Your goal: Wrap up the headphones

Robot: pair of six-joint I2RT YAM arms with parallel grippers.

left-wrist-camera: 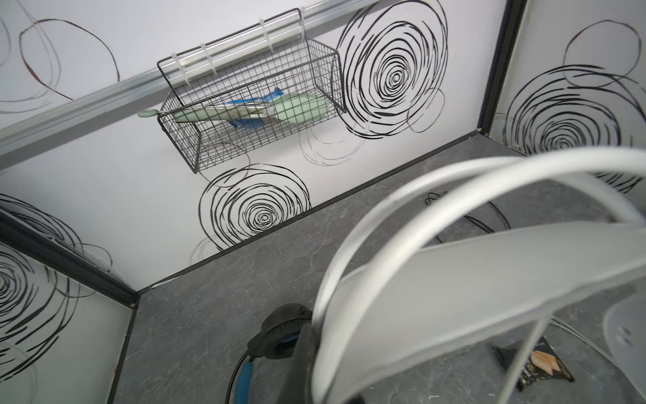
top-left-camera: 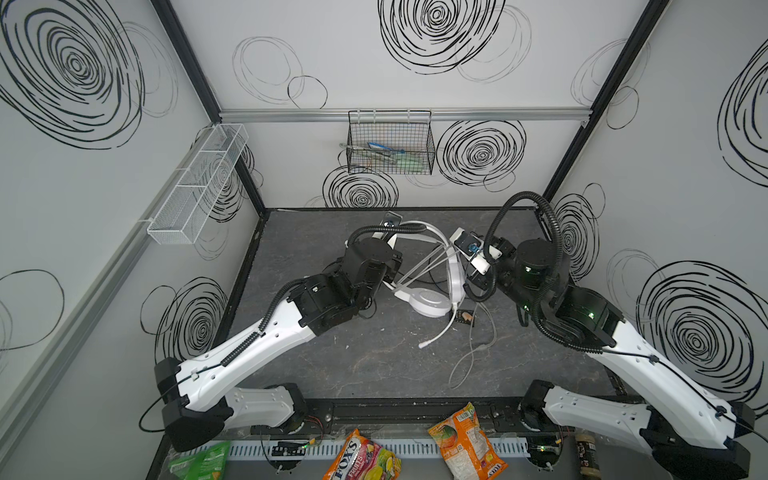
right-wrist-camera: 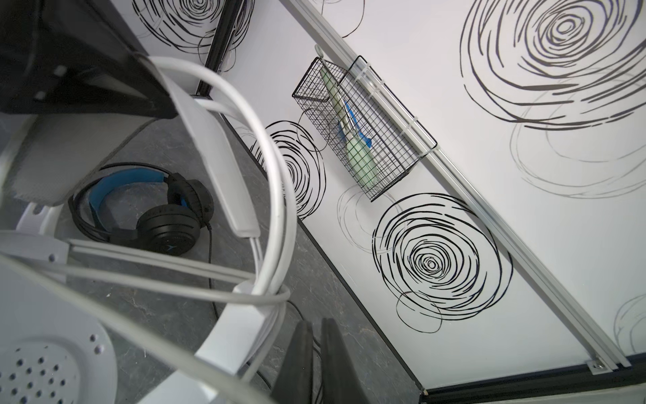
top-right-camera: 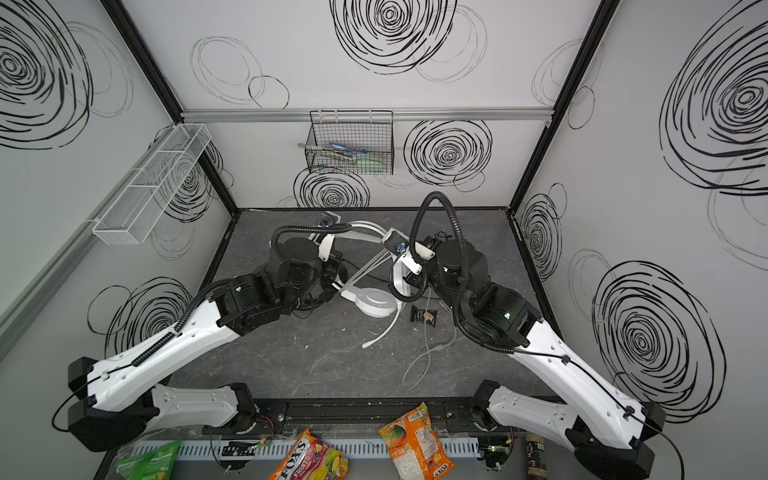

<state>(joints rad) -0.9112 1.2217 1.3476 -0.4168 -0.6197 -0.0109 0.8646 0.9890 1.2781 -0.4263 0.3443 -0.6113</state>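
The white headphones (top-left-camera: 430,300) hang tilted in the air above the middle of the grey mat, with their white cable (right-wrist-camera: 223,297) drawn in strands across the headband (right-wrist-camera: 216,164). A loose length of this cable (top-left-camera: 469,357) trails toward the front. My left gripper (left-wrist-camera: 316,353) is shut on the white headband, one dark finger (left-wrist-camera: 306,353) pressed to its edge. My right gripper (right-wrist-camera: 316,335) sits beside the other end of the headband, its jaws a narrow slit apart with nothing between them. The black headphones (right-wrist-camera: 164,224) with a blue-lined band lie flat beyond, under my left arm.
A small dark snack packet (top-left-camera: 465,318) lies right of the white earcup. A black wire basket (top-left-camera: 390,143) hangs on the back wall and a white mesh shelf (top-left-camera: 199,183) on the left wall. Snack bags (top-left-camera: 361,459) (top-left-camera: 467,440) lie past the front rail.
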